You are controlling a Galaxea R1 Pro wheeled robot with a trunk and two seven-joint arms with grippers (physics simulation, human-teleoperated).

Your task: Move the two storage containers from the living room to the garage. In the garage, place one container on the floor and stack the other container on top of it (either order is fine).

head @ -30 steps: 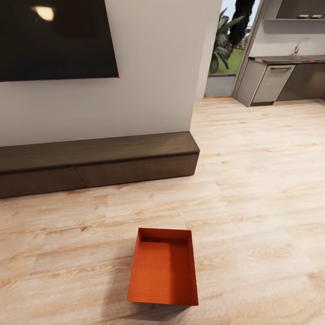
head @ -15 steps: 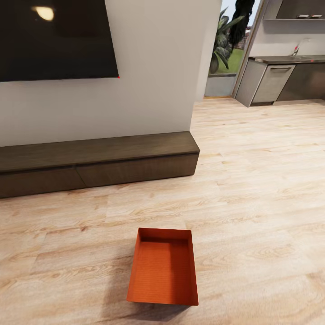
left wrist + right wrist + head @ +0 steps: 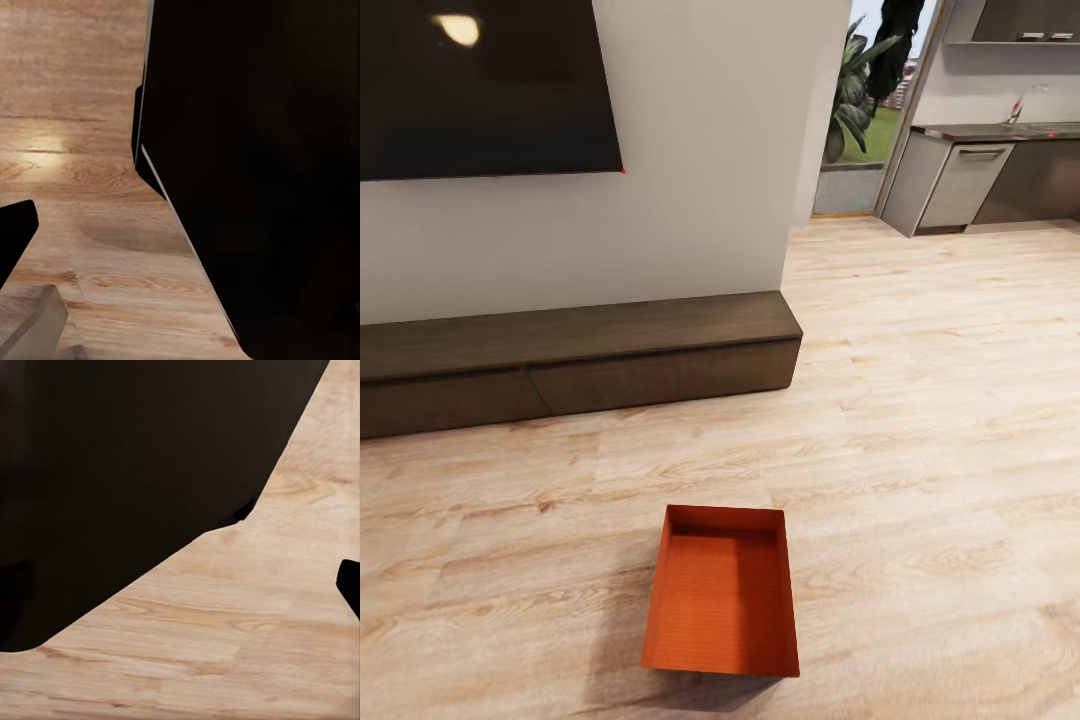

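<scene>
One orange-red storage container lies open and empty on the light wood-plank flooring of the living room, low in the head view and just right of centre. In the left wrist view a dark fingertip stands far off to one side over the planks, beside my dark body. The right wrist view has a dark fingertip at its border, also over bare planks, with nothing held. Each fingertip sits wide of its view's middle. The garage is out of view.
A long dark wood bench runs along the cream wall under a black TV, behind the container. To the right, the flooring runs on to a kitchen counter and a doorway with plants.
</scene>
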